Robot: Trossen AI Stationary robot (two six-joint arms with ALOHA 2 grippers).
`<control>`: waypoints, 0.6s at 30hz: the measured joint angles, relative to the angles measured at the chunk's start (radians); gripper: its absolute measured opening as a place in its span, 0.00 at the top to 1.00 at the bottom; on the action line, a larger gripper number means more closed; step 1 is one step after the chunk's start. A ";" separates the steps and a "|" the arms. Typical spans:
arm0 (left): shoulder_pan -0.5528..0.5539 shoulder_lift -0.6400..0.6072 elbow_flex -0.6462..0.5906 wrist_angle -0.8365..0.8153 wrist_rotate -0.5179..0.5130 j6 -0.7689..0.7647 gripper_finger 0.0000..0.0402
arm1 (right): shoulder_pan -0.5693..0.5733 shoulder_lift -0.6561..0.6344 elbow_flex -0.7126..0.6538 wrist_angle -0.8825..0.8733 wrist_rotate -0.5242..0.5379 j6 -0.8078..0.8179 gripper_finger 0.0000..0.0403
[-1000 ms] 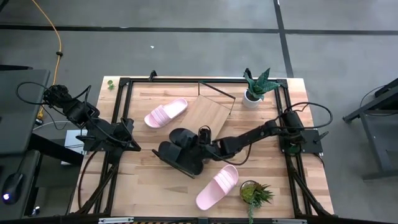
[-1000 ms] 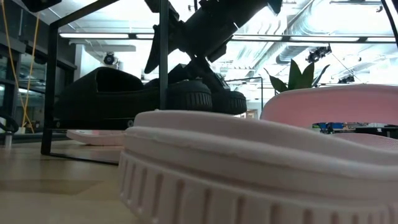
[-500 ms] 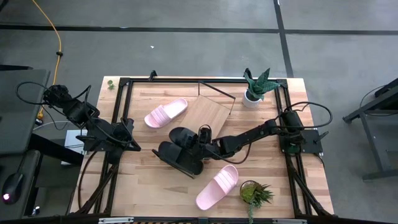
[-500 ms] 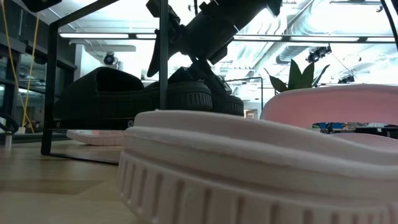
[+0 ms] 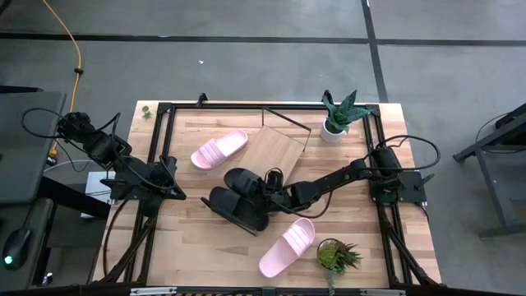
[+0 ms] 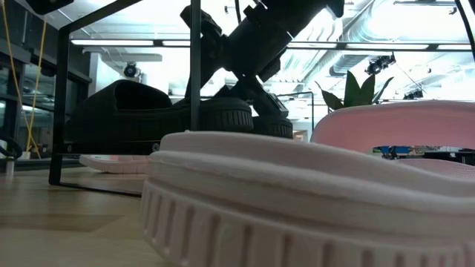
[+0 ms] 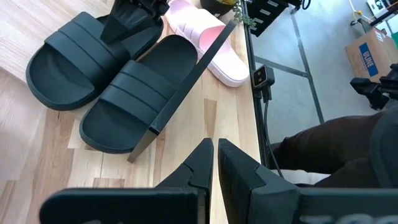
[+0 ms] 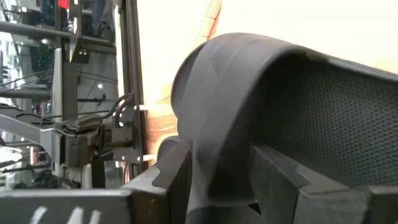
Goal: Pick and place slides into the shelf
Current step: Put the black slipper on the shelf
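Observation:
Two black slides lie side by side at mid-table: one (image 5: pixel 233 207) nearer the left, the other (image 5: pixel 243 181) under my right gripper (image 5: pixel 270 181), which is shut on its strap. One pink slide (image 5: pixel 219 150) lies flat left of the shelf (image 5: pixel 278 150), a light board on a black wire frame. The other pink slide (image 5: pixel 288 247) lies near the front edge and fills the low view (image 6: pixel 297 200). My left gripper (image 7: pixel 215 163) is shut and waits at the table's left edge, touching nothing. My right gripper pinches the wide strap (image 8: pixel 217 124) of the black slide between its two fingers (image 8: pixel 177 177), one on the smooth outer face and one on the textured inner face. It comes slanting down from the table's right. The slide's sole appears to lie on the shelf's board.
A potted plant (image 5: pixel 339 115) stands at the far right corner and another (image 5: pixel 335 256) near the front edge beside the pink slide. A black frame (image 5: pixel 156 148) rims the table. Bare wood shows at the front left.
My right gripper has shifted a little toward the table's right and tipped slightly over the black slide. The slide itself has not visibly moved.

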 joint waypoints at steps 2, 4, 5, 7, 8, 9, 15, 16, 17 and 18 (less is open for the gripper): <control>0.000 0.000 0.000 -0.001 0.000 0.000 0.96 | 0.000 0.000 0.000 -0.002 0.000 0.002 0.65; 0.000 0.000 0.000 -0.005 0.000 0.000 0.96 | 0.001 0.000 0.000 -0.003 0.000 0.003 0.65; 0.000 0.000 0.000 -0.008 0.000 0.000 0.96 | 0.001 0.000 0.000 -0.004 0.000 0.002 0.65; 0.000 0.000 0.000 -0.008 0.000 0.000 0.96 | 0.001 0.000 0.000 -0.004 0.000 0.003 0.65; 0.000 0.000 0.000 -0.008 0.000 0.000 0.96 | 0.001 0.000 0.000 -0.004 0.000 0.004 0.65; 0.000 0.000 0.000 -0.008 0.000 0.001 0.96 | 0.001 0.000 0.000 -0.004 0.000 0.007 0.65; 0.000 0.000 0.000 -0.008 -0.005 0.003 0.96 | -0.001 0.000 0.000 0.003 -0.001 0.010 0.65; 0.000 0.000 0.000 -0.008 -0.005 0.003 0.96 | -0.001 0.000 0.000 0.008 -0.003 0.008 0.65; 0.000 0.000 0.000 -0.008 -0.006 0.003 0.96 | -0.002 0.000 0.000 0.016 -0.005 0.002 0.65; 0.000 0.000 0.000 -0.010 -0.007 0.004 0.96 | -0.003 0.000 0.000 0.021 -0.005 0.000 0.65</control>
